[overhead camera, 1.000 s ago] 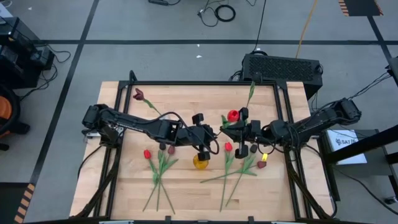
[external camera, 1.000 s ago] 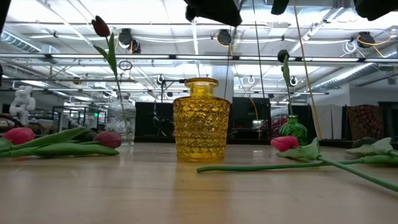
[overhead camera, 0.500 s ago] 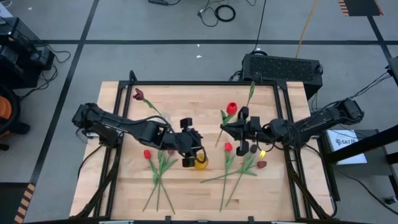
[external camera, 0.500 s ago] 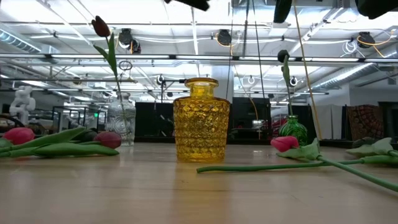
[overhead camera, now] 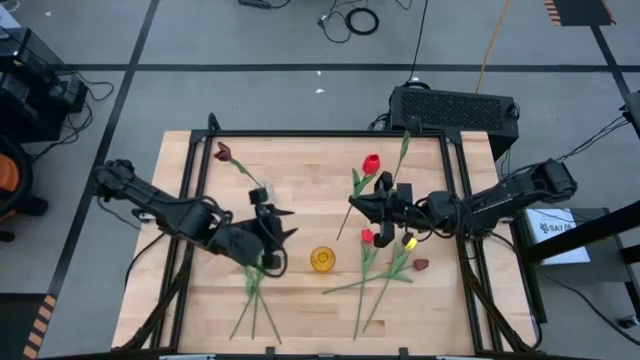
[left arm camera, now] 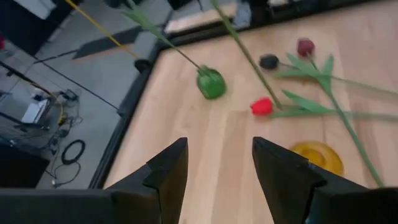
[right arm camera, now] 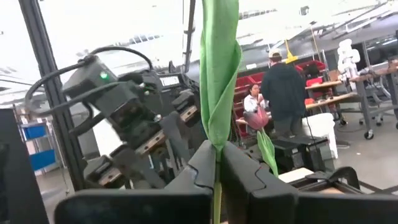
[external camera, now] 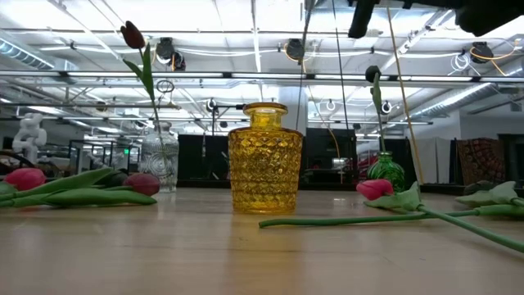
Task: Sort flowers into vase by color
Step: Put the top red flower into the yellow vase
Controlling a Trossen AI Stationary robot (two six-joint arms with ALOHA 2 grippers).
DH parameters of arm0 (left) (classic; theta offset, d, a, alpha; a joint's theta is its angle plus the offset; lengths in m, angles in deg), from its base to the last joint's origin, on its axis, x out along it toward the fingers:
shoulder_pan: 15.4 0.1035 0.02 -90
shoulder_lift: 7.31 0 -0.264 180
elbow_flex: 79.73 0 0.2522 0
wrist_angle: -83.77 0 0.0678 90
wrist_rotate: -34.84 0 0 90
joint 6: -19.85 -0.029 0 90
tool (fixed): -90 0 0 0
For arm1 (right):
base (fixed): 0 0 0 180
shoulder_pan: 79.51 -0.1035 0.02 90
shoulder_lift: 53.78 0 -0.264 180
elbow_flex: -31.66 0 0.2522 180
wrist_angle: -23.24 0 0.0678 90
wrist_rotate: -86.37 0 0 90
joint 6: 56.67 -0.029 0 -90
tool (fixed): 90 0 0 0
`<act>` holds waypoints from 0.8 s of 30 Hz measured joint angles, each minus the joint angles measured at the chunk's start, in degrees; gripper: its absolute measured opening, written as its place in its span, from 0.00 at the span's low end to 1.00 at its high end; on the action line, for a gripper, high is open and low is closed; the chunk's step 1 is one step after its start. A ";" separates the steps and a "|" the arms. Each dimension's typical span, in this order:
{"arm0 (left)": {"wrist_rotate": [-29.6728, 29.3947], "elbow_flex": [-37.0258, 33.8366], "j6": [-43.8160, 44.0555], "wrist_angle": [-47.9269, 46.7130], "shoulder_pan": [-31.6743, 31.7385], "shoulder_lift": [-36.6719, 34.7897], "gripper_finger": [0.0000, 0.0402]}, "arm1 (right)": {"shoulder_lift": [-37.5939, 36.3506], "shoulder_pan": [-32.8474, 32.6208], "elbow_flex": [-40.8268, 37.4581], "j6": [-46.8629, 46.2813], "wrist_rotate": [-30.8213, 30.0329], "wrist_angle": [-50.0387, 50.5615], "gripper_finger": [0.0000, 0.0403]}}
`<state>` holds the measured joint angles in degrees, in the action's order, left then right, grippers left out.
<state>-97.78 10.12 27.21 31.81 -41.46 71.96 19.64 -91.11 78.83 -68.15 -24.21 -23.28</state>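
My right gripper (overhead camera: 358, 206) hangs above the table's middle, shut on a red tulip (overhead camera: 372, 162). My left gripper (left arm camera: 217, 165) stands open with nothing between its fingers, left of the yellow vase (overhead camera: 322, 260), over the tulips (overhead camera: 255, 285) lying at the near left. The yellow vase (external camera: 264, 157) holds no flower. A clear vase (external camera: 160, 160) holds a maroon tulip (external camera: 132, 34) by its stem. A green vase (external camera: 385, 170) holds a dark tulip (external camera: 372, 74). More tulips (overhead camera: 385, 270) lie flat at the near right. My right gripper pinches the red tulip's stem and leaf (right arm camera: 218, 148) between its two shut fingers (right arm camera: 202, 167), about midway along the stem. The tulip is lifted clear of the table. Its head (overhead camera: 372, 162) points toward the far edge, its stem end (overhead camera: 341, 233) toward the near edge.
A black frame (overhead camera: 330, 133) borders the wooden table. A black box (overhead camera: 455, 108) sits behind the far right corner. People stand in the room beyond, seen in the right wrist view (right arm camera: 283, 93). Bare wood lies between the yellow vase and the near edge (overhead camera: 310, 320).
My left gripper has drawn back from above the yellow vase toward the table's left and near edges, with nothing in it. My right gripper has shifted slightly toward the far edge, and the red tulip's head has swung toward the far edge.
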 joint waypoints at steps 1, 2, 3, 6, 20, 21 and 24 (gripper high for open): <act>-0.05 -1.56 -0.14 1.26 0.14 -1.27 0.46 | 0.62 0.14 0.00 0.00 -0.02 -0.31 0.01; -0.05 -3.14 -0.16 1.87 0.21 -2.54 0.46 | 1.35 0.42 0.00 -0.08 0.02 -1.07 0.01; -0.04 -4.60 -0.28 3.01 0.36 -3.69 0.46 | 2.03 0.71 0.00 -0.49 -0.02 -1.58 0.01; 0.56 -8.84 -1.44 5.33 1.10 -7.12 0.46 | 4.22 1.55 0.41 -3.84 -0.06 -2.65 0.01; 7.76 -14.40 -2.10 7.53 1.65 -12.07 0.46 | 16.07 0.61 8.81 -8.02 -0.15 1.01 0.01; 7.88 -14.40 -2.10 7.53 1.65 -12.07 0.46 | 16.16 0.61 8.81 -8.07 -0.25 0.87 0.01; 7.92 -14.40 -2.09 7.62 1.65 -12.07 0.46 | 16.16 0.61 8.83 -8.20 -0.35 0.97 0.01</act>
<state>-89.86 -4.28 25.12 39.42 -39.81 59.89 35.80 -90.50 87.66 -76.36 -24.55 -22.31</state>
